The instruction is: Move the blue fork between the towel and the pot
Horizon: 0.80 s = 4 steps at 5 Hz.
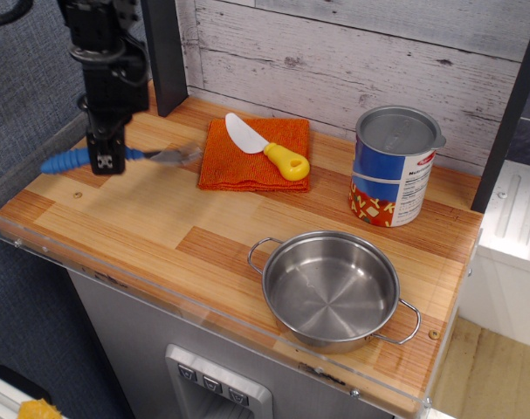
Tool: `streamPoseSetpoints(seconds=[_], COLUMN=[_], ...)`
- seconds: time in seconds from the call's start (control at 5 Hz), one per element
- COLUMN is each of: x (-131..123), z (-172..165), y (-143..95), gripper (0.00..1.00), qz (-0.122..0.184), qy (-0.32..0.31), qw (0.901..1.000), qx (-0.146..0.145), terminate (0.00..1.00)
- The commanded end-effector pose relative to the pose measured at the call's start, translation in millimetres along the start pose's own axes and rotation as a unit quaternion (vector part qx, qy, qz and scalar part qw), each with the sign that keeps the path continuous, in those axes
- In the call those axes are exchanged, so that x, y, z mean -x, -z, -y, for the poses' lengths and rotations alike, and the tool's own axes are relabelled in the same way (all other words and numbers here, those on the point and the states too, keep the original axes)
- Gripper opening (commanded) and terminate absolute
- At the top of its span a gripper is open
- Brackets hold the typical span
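My black gripper (106, 160) hangs over the left end of the wooden counter, shut on the blue fork (65, 161). The fork is lifted above the wood and lies about level, blue handle pointing left, silver tines (175, 156) pointing right toward the towel. The orange towel (258, 162) lies flat at the back middle, to the right of the gripper. The shiny steel pot (331, 291) stands empty at the front right, well away from the gripper.
A yellow-handled white knife (266, 147) lies on the towel. A blue-labelled tin can (394, 167) stands at the back right. A black post (163, 52) rises behind the gripper. A clear plastic lip (160, 297) runs along the counter's front and right edges. Bare wood (203, 227) lies between towel and pot.
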<state>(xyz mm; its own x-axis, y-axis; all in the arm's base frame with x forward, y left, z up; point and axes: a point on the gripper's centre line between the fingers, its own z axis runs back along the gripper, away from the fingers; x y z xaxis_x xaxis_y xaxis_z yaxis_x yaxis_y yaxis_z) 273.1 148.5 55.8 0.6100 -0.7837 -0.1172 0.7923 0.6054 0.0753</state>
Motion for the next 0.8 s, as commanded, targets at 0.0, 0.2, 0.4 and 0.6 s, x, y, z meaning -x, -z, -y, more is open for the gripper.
streamPoseSetpoints(seconds=[0.0, 0.2, 0.4, 0.6], x=[-33.2, -53.3, -70.5, -85.7], z=[20.8, 34.7, 41.5, 43.0], y=[-17.8, -14.6, -9.6, -0.8], gripper=[0.0, 0.0, 0.0, 0.0], qz=[0.017, 0.018, 0.029, 0.029], qy=[0.022, 0.048, 0.046, 0.046], qw=[0.9994, 0.9985, 0.9982, 0.9982], qx=[-0.021, -0.02, -0.025, -0.025], terminate=[0.0, 0.0, 0.0, 0.0])
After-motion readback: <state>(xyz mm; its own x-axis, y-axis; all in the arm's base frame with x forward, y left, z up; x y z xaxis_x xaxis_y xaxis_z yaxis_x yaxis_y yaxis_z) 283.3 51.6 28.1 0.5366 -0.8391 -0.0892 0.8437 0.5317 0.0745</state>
